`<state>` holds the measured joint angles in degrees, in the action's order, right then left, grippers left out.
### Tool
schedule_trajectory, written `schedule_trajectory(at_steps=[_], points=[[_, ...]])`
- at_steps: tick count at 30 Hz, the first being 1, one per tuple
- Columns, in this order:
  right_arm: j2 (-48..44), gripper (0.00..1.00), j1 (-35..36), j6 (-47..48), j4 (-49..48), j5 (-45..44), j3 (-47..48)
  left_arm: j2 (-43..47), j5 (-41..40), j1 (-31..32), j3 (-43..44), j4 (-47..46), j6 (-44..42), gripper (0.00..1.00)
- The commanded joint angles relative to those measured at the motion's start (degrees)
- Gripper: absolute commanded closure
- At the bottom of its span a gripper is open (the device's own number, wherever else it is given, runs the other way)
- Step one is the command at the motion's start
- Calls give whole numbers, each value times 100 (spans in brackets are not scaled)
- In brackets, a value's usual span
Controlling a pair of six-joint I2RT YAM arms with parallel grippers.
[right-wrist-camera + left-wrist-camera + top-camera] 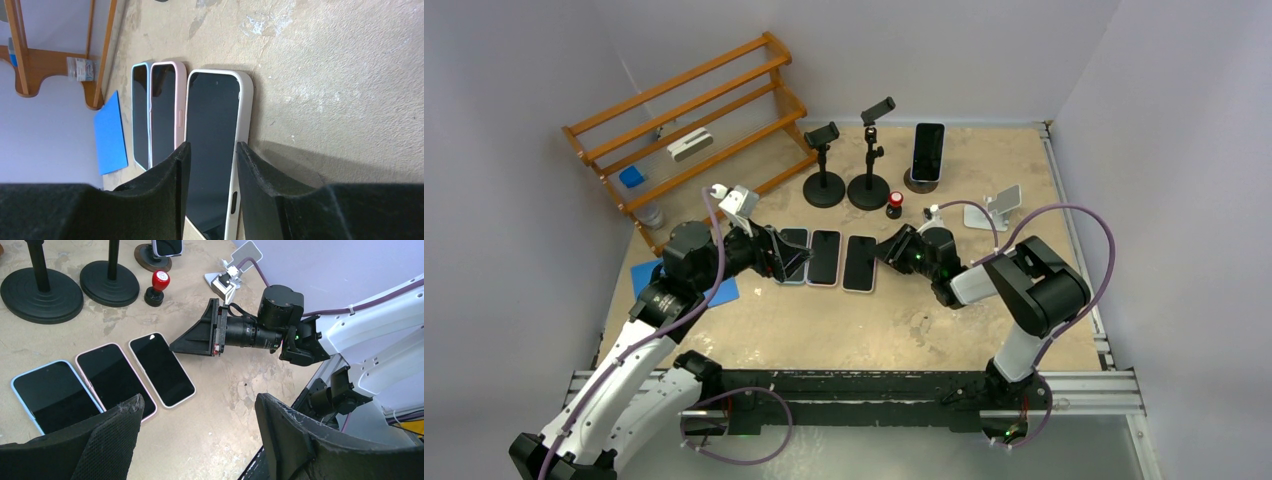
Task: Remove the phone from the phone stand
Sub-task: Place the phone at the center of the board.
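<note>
Left tool spread; right tool slightly parted by white-cased phone; another phone upright on stand; shelf label unreadable

wooden rack, red stamp

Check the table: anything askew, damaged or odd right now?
On the left gripper the fingers have ragged, fraying edges. Otherwise nothing stands out: three phones lie flat in a neat row, and a fourth phone stands upright on its round stand.
</note>
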<state>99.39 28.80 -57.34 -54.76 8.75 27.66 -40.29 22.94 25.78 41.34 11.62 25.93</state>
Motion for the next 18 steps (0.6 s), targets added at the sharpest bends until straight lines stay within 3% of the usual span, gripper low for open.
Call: schedule_trajectory(at_steps=[1,9,18], points=[[-48,59,-21,29,-200,42,-20,32,90,-25,14,-262,2,20],[-319,56,-21,323,325,-277,71,34,95,-20,14,-264,8,20],[68,57,-17,344,-100,62,136,33,105,-21,5,-261,8,20]])
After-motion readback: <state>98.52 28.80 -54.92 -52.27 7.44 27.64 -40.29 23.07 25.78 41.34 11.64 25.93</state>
